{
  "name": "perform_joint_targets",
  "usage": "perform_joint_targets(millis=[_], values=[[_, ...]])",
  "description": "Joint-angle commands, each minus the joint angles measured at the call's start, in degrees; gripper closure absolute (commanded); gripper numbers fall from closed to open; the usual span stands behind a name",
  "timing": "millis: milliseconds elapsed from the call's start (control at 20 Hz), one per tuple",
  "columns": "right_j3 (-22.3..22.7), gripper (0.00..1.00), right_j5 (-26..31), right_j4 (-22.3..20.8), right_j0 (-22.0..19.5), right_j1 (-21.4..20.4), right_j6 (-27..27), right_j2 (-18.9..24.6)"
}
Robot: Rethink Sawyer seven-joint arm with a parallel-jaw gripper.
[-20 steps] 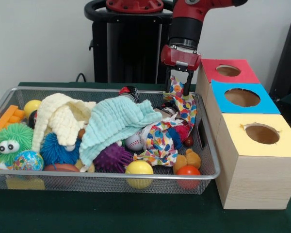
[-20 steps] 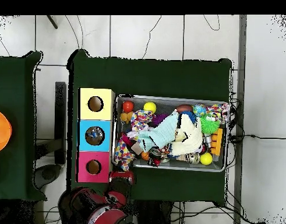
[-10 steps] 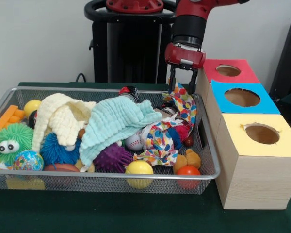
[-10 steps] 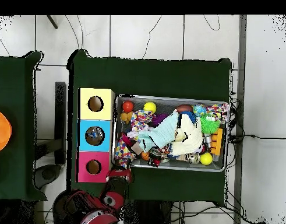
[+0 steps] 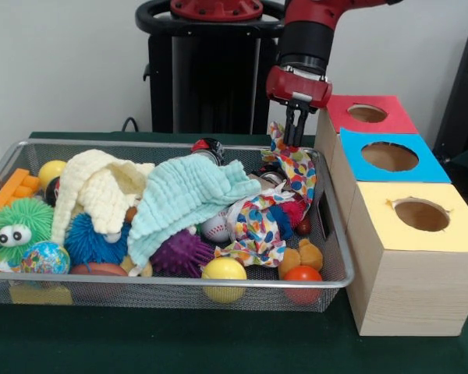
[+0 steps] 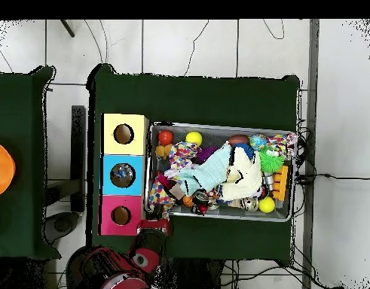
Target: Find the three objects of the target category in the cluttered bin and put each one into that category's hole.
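Silver wire-mesh bin point(image 5: 327, 204) on green table point(image 5: 179, 343), crammed: cream cloth point(image 5: 101, 187), mint cloth point(image 5: 183, 195), spiky balls, yellow ball point(image 5: 223, 273), red ball point(image 5: 303, 275). No clear plastic bottle with blue label discernible in either view, presumably buried under clutter. Gripper point(image 5: 295, 134) above bin's far corner beside the boxes, fingers pinched together on top edge of multicolour polka-dot cloth point(image 5: 292, 167), which trails down into bin. To the side, 3 boxes with holes: red-topped box point(image 5: 398, 117), blue-topped box point(image 5: 429, 167), yellow-topped box point(image 5: 464, 234).
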Motion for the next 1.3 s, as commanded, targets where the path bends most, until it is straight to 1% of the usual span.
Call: perform_joint_targets(millis=[50,450,600,700,800,850,1300], values=[[-3.24,1.00,2.45,-3.10,-0.59,-0.36,3.09,-1.01],[-3.49,1.00,0.90,-3.00,-1.20,-0.32,2.59,-0.78],[-3.86,1.00,0.31,-3.31,-1.66,0.32,2.38,-0.65],[-4.25,1.00,-0.76,-3.22,-2.04,0.55,1.03,-0.67],[-4.05,1.00,-0.58,-3.90,-1.99,0.59,1.05,-0.52],[-3.95,0.00,-0.49,-4.24,-1.97,0.62,1.07,-0.45],[-3.48,0.00,1.53,-6.68,-2.00,0.40,2.57,-0.55]])
